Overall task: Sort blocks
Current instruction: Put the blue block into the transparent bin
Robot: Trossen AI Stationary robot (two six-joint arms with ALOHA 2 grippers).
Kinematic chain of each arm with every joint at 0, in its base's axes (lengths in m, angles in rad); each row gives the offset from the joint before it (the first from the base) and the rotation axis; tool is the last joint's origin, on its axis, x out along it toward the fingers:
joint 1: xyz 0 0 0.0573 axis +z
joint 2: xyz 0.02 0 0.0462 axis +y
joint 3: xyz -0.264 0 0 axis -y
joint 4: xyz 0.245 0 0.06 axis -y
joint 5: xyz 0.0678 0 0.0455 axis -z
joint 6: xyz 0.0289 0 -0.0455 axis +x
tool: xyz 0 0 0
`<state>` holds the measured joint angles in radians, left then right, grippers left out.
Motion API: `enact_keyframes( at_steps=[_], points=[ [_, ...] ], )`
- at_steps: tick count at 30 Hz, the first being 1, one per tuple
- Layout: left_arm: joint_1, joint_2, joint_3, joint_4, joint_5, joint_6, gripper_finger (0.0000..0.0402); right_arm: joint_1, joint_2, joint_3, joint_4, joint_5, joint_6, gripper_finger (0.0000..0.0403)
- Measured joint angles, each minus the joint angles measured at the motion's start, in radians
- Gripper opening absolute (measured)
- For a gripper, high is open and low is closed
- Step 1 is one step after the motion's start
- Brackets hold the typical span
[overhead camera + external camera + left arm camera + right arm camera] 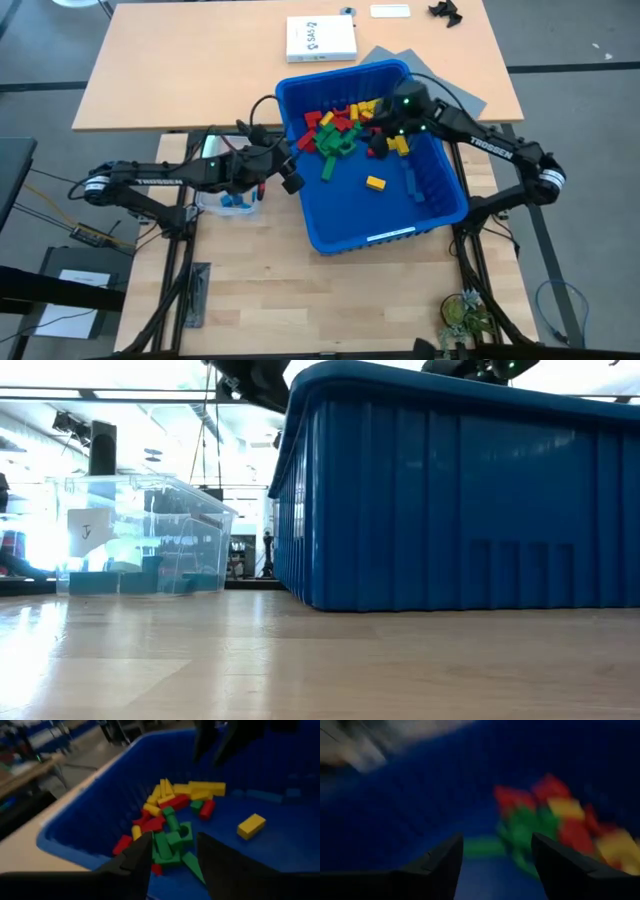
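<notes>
1. The blocks (340,125) lie heaped in the far half of the blue bin (430,215) on the desk (250,300); one yellow block (376,182) lies apart, nearer the front wall.
2. The left end effector (172,852), released and empty, hovers at the bin's left rim; the green blocks (172,842) lie just ahead and below it.
3. The right end effector (495,852), also spread and empty, hangs over the pile, so it is likely the nearer arm.
4. A clear tub (140,540) stands left of the bin.
</notes>
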<state>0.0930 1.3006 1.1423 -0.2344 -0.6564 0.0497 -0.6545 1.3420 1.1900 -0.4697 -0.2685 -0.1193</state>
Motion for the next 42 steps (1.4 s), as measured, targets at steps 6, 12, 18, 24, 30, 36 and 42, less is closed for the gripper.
enact_keyframes(
  at_steps=[6,12,18,24,30,36,42],
  points=[
    [0.034,0.000,0.000,-0.049,0.046,-0.029,0.0208,0.004,0.064,0.000,-0.274,0.264,0.000,0.0213],
    [0.039,0.000,0.000,-0.046,0.048,0.030,0.0218,0.004,0.166,0.000,-0.409,0.379,-0.021,0.0207],
    [0.039,0.000,-0.002,-0.049,0.048,0.034,0.0218,0.005,0.287,0.000,-0.519,0.520,-0.081,0.0195],
    [0.039,0.001,-0.002,-0.049,0.048,0.037,0.0218,0.004,0.381,0.000,-0.615,0.623,-0.132,0.0165],
    [0.039,0.001,-0.002,-0.055,0.048,0.051,0.0218,-0.016,0.450,0.001,-0.614,0.623,-0.144,0.0120],
    [0.038,0.001,-0.002,-0.092,0.048,0.047,0.0218,-0.031,0.505,0.004,-0.615,0.591,-0.162,0.0086],
    [0.038,0.002,-0.002,-0.101,0.049,0.044,0.0218,-0.027,0.520,0.000,-0.531,0.504,-0.190,0.0067]
  ],
)
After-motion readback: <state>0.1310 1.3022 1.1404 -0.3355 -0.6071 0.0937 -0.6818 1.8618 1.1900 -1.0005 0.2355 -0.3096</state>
